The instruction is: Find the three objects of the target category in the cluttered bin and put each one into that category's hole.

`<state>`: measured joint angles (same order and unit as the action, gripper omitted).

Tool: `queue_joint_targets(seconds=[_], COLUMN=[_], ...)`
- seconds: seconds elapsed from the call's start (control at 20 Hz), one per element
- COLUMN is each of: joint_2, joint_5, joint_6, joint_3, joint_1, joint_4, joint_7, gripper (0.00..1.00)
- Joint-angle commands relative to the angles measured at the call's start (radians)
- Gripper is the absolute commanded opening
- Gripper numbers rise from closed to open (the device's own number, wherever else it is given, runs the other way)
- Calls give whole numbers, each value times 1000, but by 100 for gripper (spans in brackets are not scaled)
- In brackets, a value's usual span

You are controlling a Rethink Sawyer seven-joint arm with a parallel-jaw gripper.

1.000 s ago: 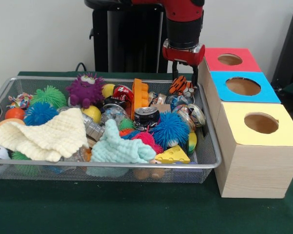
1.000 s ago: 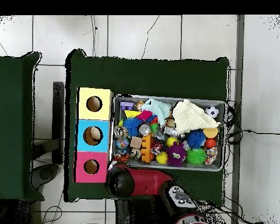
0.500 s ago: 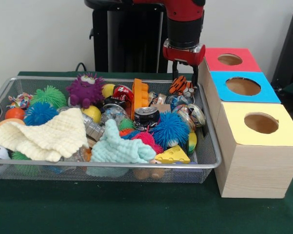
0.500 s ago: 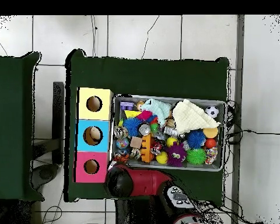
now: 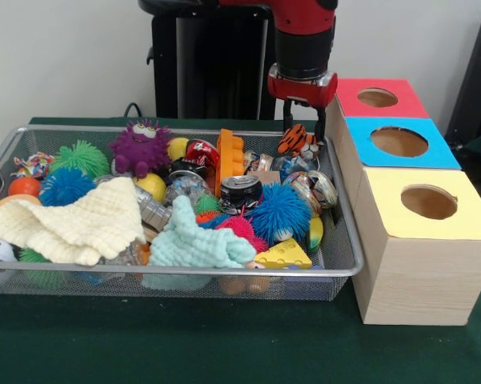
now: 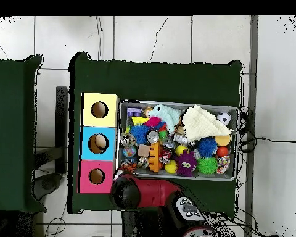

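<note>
The gripper (image 5: 304,128) holds its fingers apparently clamped on the tiger toy (image 5: 296,141); lift straight, clearing the bin (image 5: 348,248) rim.

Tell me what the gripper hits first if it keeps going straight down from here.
Most likely the orange striped tiger toy, directly under the gripper at the bin's far corner; depth is unclear.

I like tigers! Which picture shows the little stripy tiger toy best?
The front view. There the tiger toy shows its orange and black stripes clearly, sitting at the bin's far corner right under the gripper. In the overhead view, the red arm sits over that corner, so the tiger cannot be made out.
</note>
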<state>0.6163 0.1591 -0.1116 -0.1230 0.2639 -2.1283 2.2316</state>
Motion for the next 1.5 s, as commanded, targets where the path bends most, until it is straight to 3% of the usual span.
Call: queue_joint_targets(seconds=[0.05, 0.45, 0.5, 0.6, 0.8, 1.3, 1.45, 1.5], joint_2=[11, 0, -4, -7, -8, -5, 40, 81], joint_5=[23, 36, 46, 42, 37, 35, 14, -7], joint_6=[-11, -14, -33, -57, 11, 14, -47, -119], joint_3=[-21, -37, -60, -78, -60, -78, -78, -81], joint_1=[-8, -2, 16, 32, 18, 35, 35, 35], joint_4=[170, 196, 199, 195, 193, 183, 160, 141], joint_7=[21, -4, -24, -34, 7, 9, 12, 9], gripper=[100, 100, 0, 0, 0, 0, 0, 0])
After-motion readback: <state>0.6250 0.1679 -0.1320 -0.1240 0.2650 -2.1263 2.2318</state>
